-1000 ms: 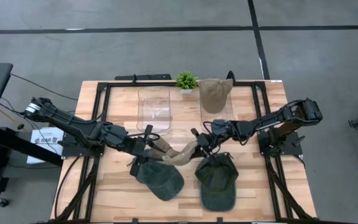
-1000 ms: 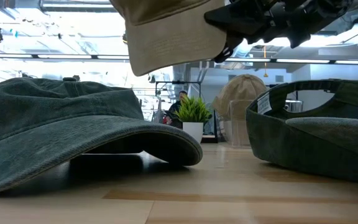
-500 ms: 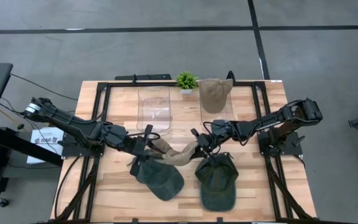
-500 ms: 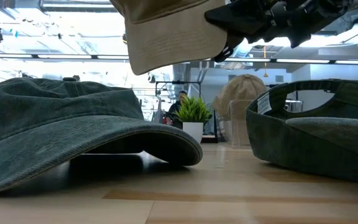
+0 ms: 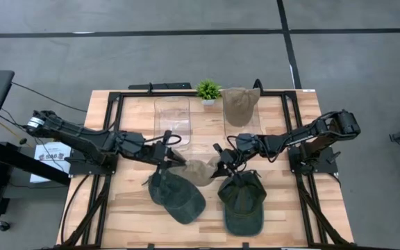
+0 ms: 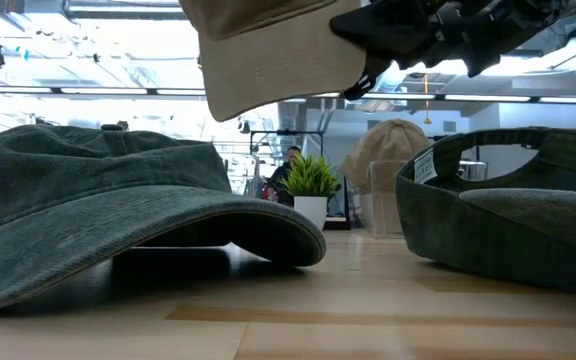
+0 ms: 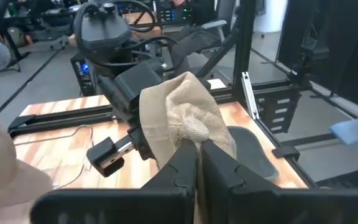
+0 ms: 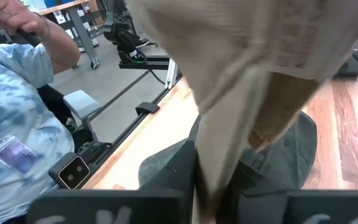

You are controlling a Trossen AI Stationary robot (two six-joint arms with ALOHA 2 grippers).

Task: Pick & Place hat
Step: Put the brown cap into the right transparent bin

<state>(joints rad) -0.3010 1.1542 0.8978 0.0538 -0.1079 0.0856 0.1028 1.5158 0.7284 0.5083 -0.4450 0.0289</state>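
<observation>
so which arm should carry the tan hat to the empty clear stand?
Left, probably. The left gripper is shut on the tan hat, and the empty clear stand sits on its side. The right gripper also pinches the hat, nearer the stand that's already capped.

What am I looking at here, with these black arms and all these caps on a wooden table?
It is a two-armed robot at a wooden table. One picture looks down from above, one looks level across the tabletop, and two come from cameras on the wrists. The left gripper and right gripper both pinch a tan cap, lifted between them. Two dark green caps lie below: one crown up, one upside down. At the back stand a small plant, a clear stand and another tan cap on a second stand.
</observation>
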